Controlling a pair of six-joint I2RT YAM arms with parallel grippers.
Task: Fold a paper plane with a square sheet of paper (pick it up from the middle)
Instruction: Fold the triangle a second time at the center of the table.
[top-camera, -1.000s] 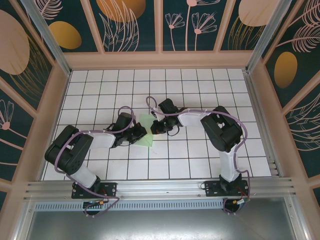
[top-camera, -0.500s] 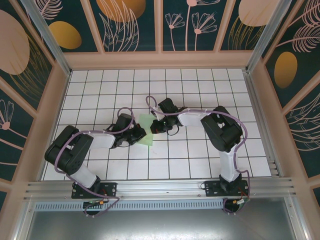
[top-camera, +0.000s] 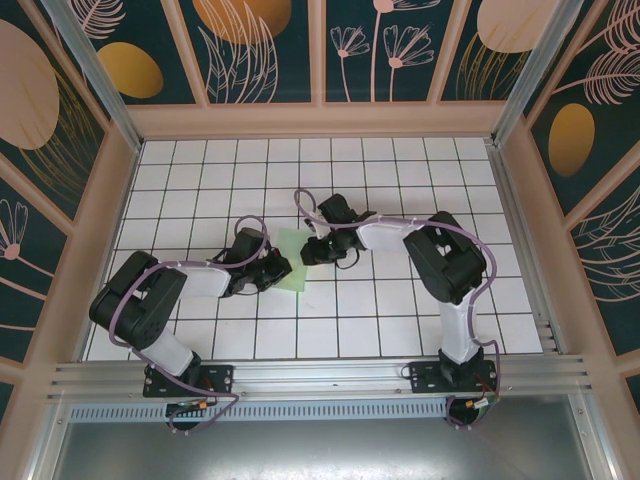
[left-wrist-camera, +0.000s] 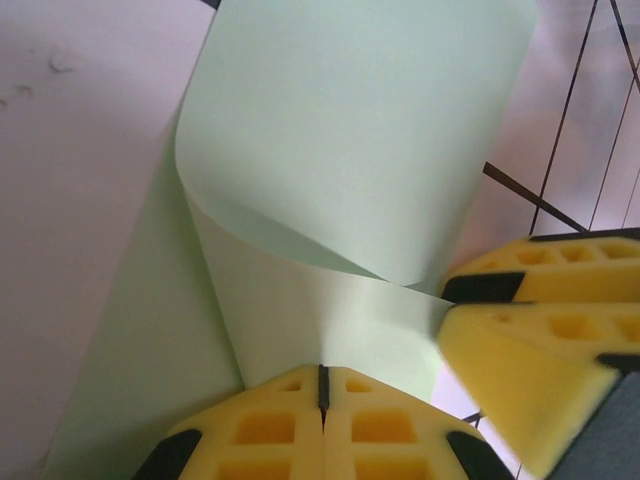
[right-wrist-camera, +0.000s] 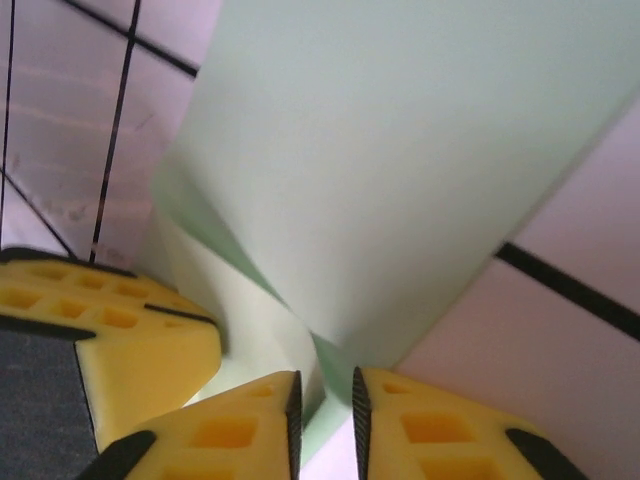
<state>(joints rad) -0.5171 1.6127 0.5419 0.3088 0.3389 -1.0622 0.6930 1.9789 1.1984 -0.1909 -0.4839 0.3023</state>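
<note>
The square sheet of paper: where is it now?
In the top view the square sheet of paper is near the middle of the table, between the left gripper and the right gripper, with one edge curled up.

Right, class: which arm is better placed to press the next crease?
Right, probably. The left gripper is shut on the curled square sheet of paper, anchoring it; the right gripper, jaws slightly apart beside it, looks free to press.
</note>
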